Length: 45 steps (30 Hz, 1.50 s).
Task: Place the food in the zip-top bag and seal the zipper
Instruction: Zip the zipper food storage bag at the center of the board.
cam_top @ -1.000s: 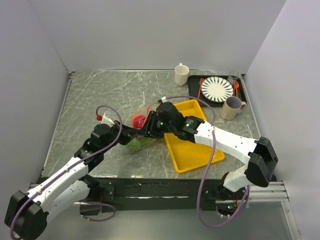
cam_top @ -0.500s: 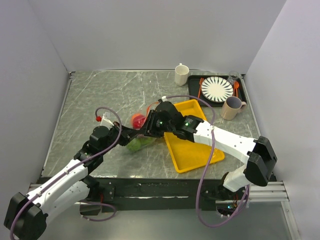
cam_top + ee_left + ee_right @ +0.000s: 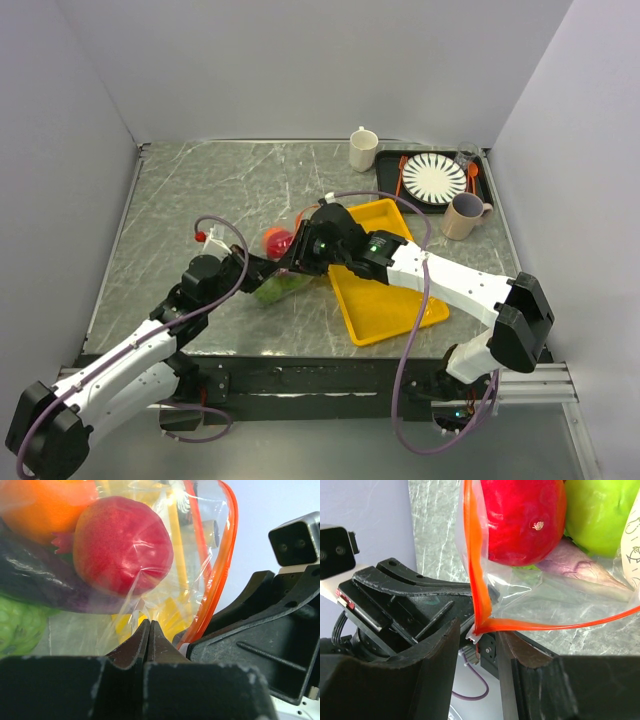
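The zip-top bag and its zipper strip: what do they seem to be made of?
The zip-top bag looks like thin, glossy clear plastic film: it crinkles, glints, and the red fruit shows through it. The zipper seems a thicker, smooth orange-red plastic, slightly translucent, keeping a clean curved edge.

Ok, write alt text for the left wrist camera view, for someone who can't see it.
The left gripper, jaws shut, pinches the clear zip-top bag at bottom centre. Pressed against the plastic: red fruit, orange fruit, purple fruit, green fruit; the orange-red zipper curves up the right side.
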### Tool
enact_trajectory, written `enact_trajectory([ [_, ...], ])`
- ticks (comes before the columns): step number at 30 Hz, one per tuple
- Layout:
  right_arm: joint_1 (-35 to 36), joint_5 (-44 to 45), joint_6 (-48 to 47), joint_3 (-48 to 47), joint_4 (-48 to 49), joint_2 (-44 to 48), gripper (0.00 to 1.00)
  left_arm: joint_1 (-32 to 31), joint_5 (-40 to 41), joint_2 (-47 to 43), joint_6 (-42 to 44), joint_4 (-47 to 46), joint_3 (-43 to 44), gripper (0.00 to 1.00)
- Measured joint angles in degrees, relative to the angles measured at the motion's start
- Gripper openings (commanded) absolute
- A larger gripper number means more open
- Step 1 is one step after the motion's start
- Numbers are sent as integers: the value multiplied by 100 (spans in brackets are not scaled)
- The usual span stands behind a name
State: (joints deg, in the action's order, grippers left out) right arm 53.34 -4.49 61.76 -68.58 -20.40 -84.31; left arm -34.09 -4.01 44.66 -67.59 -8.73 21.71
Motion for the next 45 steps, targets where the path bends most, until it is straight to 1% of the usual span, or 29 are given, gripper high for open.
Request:
enact_trajectory([
  [2,-2,15,-2,0,-20,-2,34,-72,79,22,74,2,2,1],
  [3,-2,24,-2,0,-35,-4,30,-111,107,39,98,7,2,1],
  [5,-2,39,-2,0,-66,-9,25,-173,162,61,103,7,4,1],
  [8,-2,42,9,0,-92,-15,20,-227,238,72,105,4,4,1],
  [12,-11,39,9,0,-107,-15,16,-249,284,76,118,17,7,1],
  [14,-13,42,13,0,-111,-15,16,-251,297,83,120,42,17,1],
  [17,-13,39,13,15,-96,-13,29,-251,304,83,118,48,17,1],
  [21,-13,-9,31,157,17,-11,33,-251,328,81,118,66,17,1],
  [25,-13,-79,33,216,26,-11,32,-256,328,83,118,90,17,1],
  [27,-13,-92,31,216,31,-11,29,-262,328,83,118,92,20,1],
  [30,-13,-96,15,216,28,-11,15,-262,330,85,118,111,39,1],
  [31,-13,-98,15,216,31,-11,7,-262,332,85,118,120,52,1],
  [32,-13,-98,9,216,31,-11,4,-264,332,85,118,125,59,1],
  [33,-13,-96,4,216,28,-11,2,-264,334,85,118,127,61,1],
  [36,-13,-94,20,216,28,-11,2,-264,341,85,116,138,61,1],
  [38,-13,-92,22,221,35,-9,2,-264,341,83,114,151,61,7],
  [40,-17,-90,37,256,76,20,2,-264,343,79,101,173,61,18],
  [43,-46,-81,72,323,166,81,2,-264,343,17,70,258,61,26],
  [45,-87,-92,103,343,210,116,2,-267,345,-44,39,258,61,27],
])
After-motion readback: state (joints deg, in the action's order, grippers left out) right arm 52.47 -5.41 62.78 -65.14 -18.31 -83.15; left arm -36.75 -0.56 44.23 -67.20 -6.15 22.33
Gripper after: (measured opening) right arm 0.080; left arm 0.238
